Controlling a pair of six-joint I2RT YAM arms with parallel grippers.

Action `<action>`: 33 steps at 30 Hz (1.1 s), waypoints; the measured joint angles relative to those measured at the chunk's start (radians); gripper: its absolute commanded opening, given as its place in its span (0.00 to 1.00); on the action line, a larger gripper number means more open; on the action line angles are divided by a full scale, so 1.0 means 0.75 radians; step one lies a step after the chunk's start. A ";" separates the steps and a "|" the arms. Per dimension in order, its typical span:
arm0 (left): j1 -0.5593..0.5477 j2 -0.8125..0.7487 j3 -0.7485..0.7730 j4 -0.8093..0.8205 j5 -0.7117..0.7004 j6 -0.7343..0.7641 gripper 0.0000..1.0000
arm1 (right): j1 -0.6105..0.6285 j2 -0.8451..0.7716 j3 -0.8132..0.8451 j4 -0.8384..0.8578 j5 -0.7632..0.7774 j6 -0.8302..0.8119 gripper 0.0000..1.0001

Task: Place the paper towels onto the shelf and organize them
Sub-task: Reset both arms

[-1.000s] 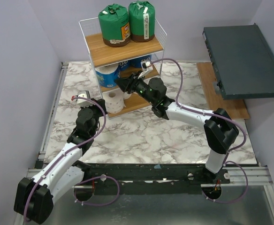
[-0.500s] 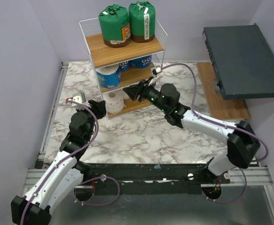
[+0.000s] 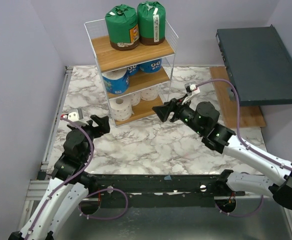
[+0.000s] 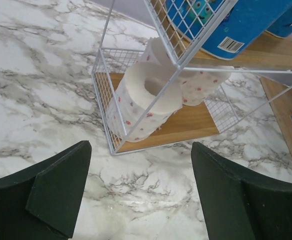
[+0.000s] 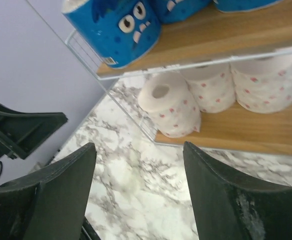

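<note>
White marble tabletop (image 3: pixel 151 144), lilac walls (image 3: pixel 21 60), wire shelf (image 3: pixel 136 56)

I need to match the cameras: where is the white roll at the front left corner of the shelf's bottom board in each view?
Top external: white roll at the left end of the shelf's lowest board, centre-left of the frame.
Left wrist: white roll mid-frame, the nearest one.
Right wrist: white roll near centre, leftmost of three, core showing.
Shared landmark: the blue-printed roll on the board above it.
</note>
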 measured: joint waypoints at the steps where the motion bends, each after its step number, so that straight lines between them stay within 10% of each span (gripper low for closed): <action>1: 0.000 -0.015 0.007 -0.036 -0.009 0.004 0.86 | 0.000 -0.022 -0.002 -0.051 0.018 -0.003 0.85; 4: 0.001 -0.036 0.035 -0.126 -0.024 0.016 0.86 | 0.000 -0.078 -0.004 -0.201 0.094 0.026 1.00; 6: 0.001 -0.031 0.051 -0.164 -0.037 0.015 0.98 | 0.000 -0.100 -0.017 -0.279 0.162 0.061 1.00; 19: 0.001 0.001 -0.035 -0.058 -0.105 0.152 0.98 | 0.000 -0.034 -0.167 -0.542 0.680 0.234 1.00; 33: 0.136 0.243 -0.054 0.111 -0.337 0.094 0.98 | 0.000 -0.020 -0.105 -0.696 0.746 0.250 1.00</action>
